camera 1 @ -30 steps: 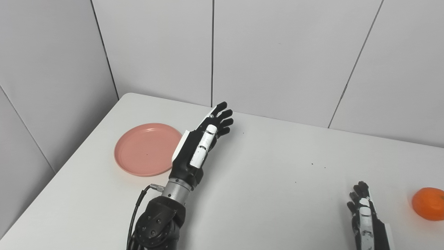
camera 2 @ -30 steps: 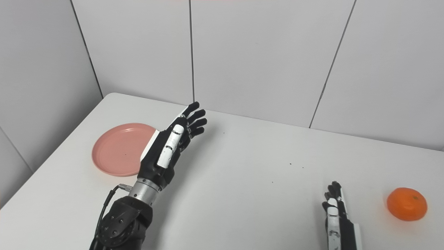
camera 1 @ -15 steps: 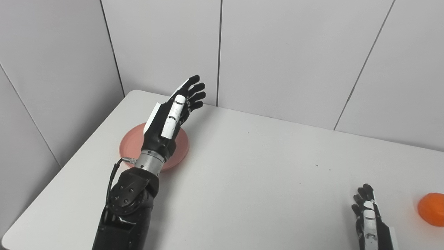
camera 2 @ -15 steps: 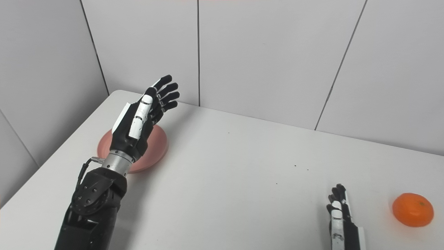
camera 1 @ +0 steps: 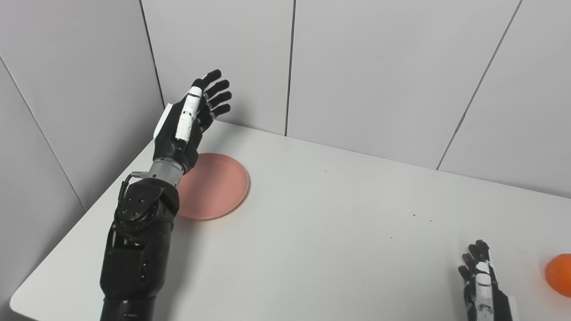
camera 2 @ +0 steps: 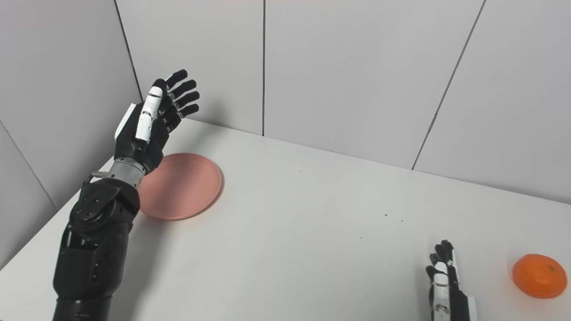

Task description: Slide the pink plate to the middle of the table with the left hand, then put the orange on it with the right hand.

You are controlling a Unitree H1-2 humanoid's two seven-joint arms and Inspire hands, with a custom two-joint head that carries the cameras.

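The pink plate [camera 1: 217,185] lies flat on the white table [camera 1: 321,232] near its far left corner. My left hand [camera 1: 187,120] is raised above the plate's left rim, open, fingers spread and pointing up toward the wall, holding nothing. Its black forearm [camera 2: 96,232] hides the plate's left edge. The orange [camera 2: 539,275] sits on the table at the right, cut off by the frame edge in the left eye view. My right hand [camera 2: 445,285] rests low at the bottom edge, open and empty, a short way left of the orange.
Grey wall panels [camera 1: 366,67] stand along the table's back and left sides, meeting at the corner just behind my left hand. The table's left edge [camera 1: 67,240] runs diagonally beside my left forearm. A few dark specks [camera 2: 392,217] dot the tabletop.
My left hand swung left and up, from right of the plate, over it, to above its left rim. The camera shifted slightly. The plate, orange and right hand stayed put.
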